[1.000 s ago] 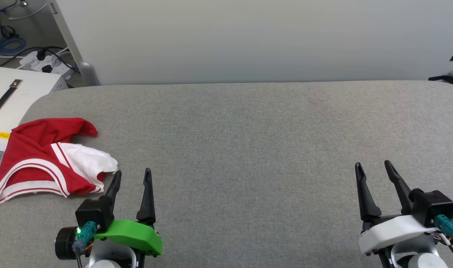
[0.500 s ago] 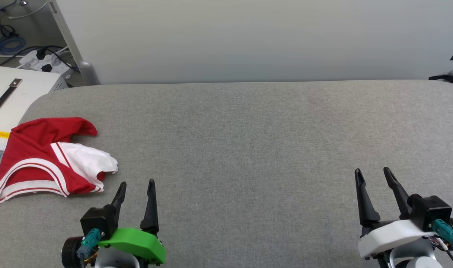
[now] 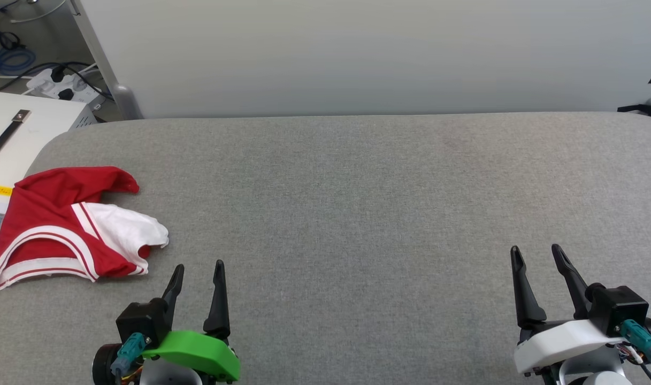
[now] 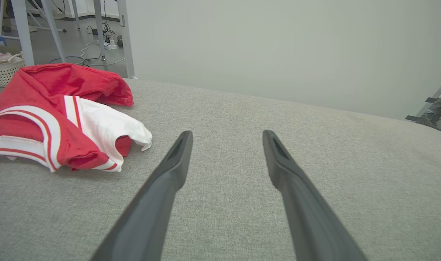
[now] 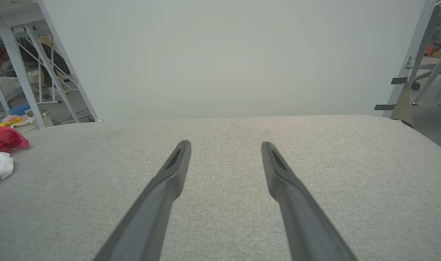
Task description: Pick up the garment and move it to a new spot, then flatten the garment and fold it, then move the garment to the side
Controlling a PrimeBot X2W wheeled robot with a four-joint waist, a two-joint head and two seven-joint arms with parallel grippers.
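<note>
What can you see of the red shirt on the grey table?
The shirt is soft-looking red cloth with a white sleeve and red-and-white striped trim. It lies crumpled and loosely folded, not flat, at the left edge of the grey padded table. The open left gripper sits just right of it, not touching.

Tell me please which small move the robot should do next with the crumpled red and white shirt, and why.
Probably the left gripper should reach forward-left to the crumpled red-and-white jersey shirt. It lies bunched, not flat, at the left edge of the grey fabric table; this gripper is open, empty and nearest to it.
</note>
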